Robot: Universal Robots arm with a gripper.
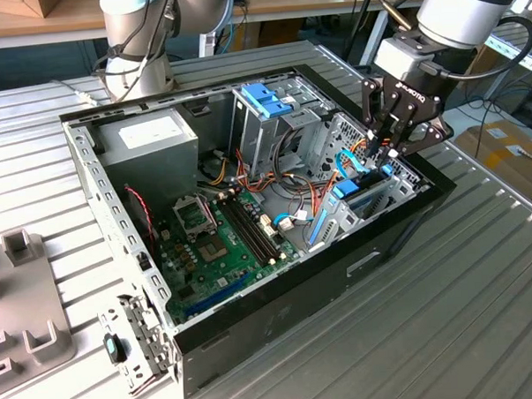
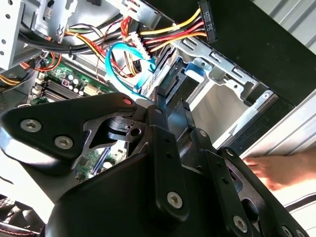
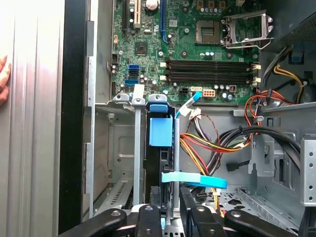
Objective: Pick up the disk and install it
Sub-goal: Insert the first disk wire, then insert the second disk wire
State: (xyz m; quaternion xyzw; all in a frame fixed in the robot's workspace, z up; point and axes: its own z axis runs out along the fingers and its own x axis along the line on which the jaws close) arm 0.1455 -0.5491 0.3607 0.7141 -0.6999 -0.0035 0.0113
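Tool (image 1: 386, 152) fingers hover just above the disk (image 3: 160, 132), standing edgewise in its bay.

**Three cameras around an open computer case**

The exterior view looks down at an angle from above and from some way off, so the whole computer case (image 1: 278, 278) is seen on the ribbed metal table (image 1: 483, 314), with the gripper (image 1: 389, 155) over the end of the case on the exterior view's right.

The first wrist view faces straight down into the case from close above, past the gripper (image 3: 170, 217) to the drive bay (image 3: 118, 148) and the green circuit board (image 3: 197, 44).

The second wrist view looks from very near, along the gripper (image 2: 170, 101) at a tilt.

Both wrist views share the coloured cables (image 3: 207, 145) (image 2: 163, 37), the circuit board (image 2: 64, 86) and a hand (image 3: 4, 79) (image 2: 286, 170) at the edge.
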